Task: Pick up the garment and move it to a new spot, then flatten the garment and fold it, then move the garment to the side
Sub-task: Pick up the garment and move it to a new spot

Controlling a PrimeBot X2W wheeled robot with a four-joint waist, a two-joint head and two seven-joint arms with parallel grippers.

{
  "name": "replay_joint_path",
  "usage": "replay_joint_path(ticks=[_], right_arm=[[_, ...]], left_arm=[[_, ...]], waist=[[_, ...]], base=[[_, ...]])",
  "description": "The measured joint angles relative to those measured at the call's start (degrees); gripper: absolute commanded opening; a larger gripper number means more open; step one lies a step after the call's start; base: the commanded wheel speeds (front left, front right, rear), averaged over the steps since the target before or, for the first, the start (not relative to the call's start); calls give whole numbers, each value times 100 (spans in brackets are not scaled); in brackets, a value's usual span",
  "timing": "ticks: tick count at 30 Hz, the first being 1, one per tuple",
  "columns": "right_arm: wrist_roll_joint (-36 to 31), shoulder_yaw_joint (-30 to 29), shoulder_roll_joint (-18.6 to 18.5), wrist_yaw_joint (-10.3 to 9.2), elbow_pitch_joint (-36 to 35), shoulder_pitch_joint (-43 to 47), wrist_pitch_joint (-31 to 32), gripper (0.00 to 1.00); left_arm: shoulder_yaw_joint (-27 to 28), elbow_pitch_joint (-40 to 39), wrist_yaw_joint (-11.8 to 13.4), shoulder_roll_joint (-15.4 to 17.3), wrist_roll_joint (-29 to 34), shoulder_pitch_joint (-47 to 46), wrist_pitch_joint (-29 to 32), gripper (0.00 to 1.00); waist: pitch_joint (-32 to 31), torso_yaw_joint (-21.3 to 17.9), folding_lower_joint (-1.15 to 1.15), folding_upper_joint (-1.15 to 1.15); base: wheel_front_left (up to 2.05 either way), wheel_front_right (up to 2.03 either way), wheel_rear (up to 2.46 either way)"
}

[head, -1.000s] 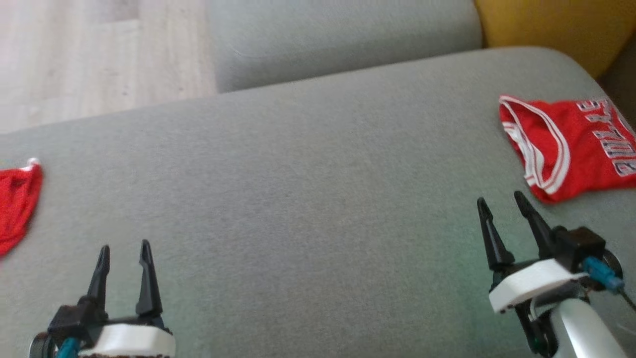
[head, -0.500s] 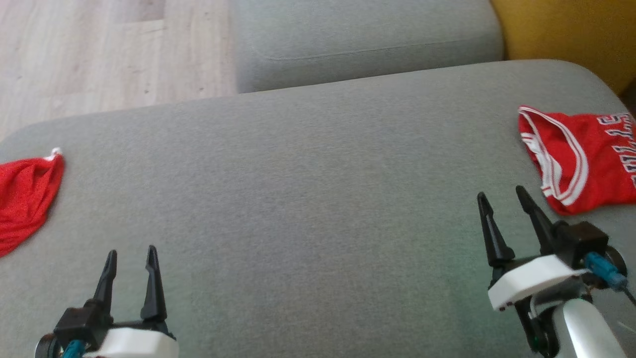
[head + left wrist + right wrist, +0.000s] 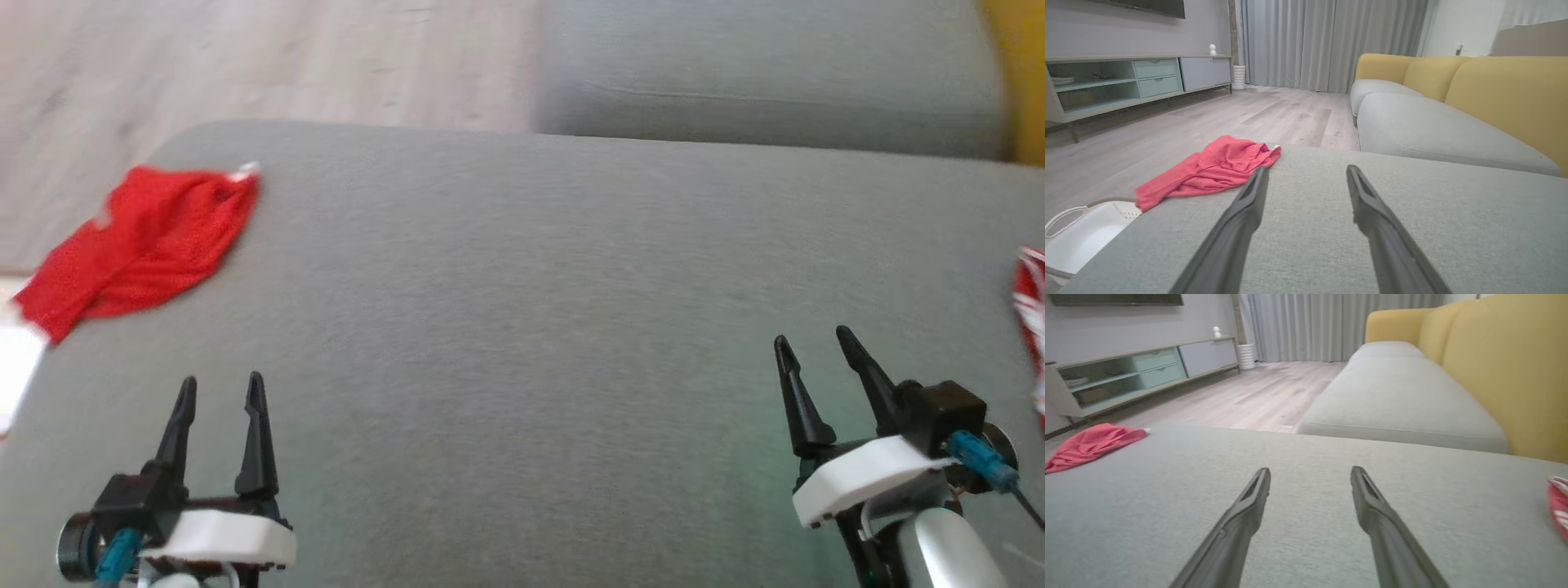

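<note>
Jaws of left gripper (image 3: 223,378) and right gripper (image 3: 812,335) stand wide, empty, over the grey sofa cushion (image 3: 522,327); red garment (image 3: 147,241) lies at its far-left corner. Since before, the camera has swung left, so the striped jersey (image 3: 1030,310) sits at the right edge.

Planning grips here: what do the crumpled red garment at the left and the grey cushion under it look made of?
Garment: thin, soft, matte fabric; it lies in loose folds, and the head view hints at a fine mesh, possibly sports knit. Cushion: matte upholstery cloth with a fine woven grain, seemingly padded, judging by its rounded edges.
</note>
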Motion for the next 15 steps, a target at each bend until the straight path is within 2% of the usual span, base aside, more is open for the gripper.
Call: replay_joint_path(ticks=[2,3,7,8,15], right_arm=[[0,5,20,0,7,-4,0,100],[0,3,38,0,13,-5,-1,100],[0,31,51,0,51,-9,-2,100],[0,37,52,0,66,-10,-2,100],[0,152,73,0,115,-25,-2,100]], left_arm=[[3,-40,4,22,0,-1,30,100],[10,-75,14,46,-1,2,35,100],[35,-125,46,80,-2,26,80,100],[-3,-160,-4,103,-3,43,86,100],[-110,-446,147,80,-1,134,345,100]], waist=[[10,252,0,0],[20,501,0,0],[42,967,0,0],[48,1070,0,0],[96,1556,0,0]], base=[[0,0,0],[0,0,0],[0,0,0],[0,0,0],[0,0,0]])
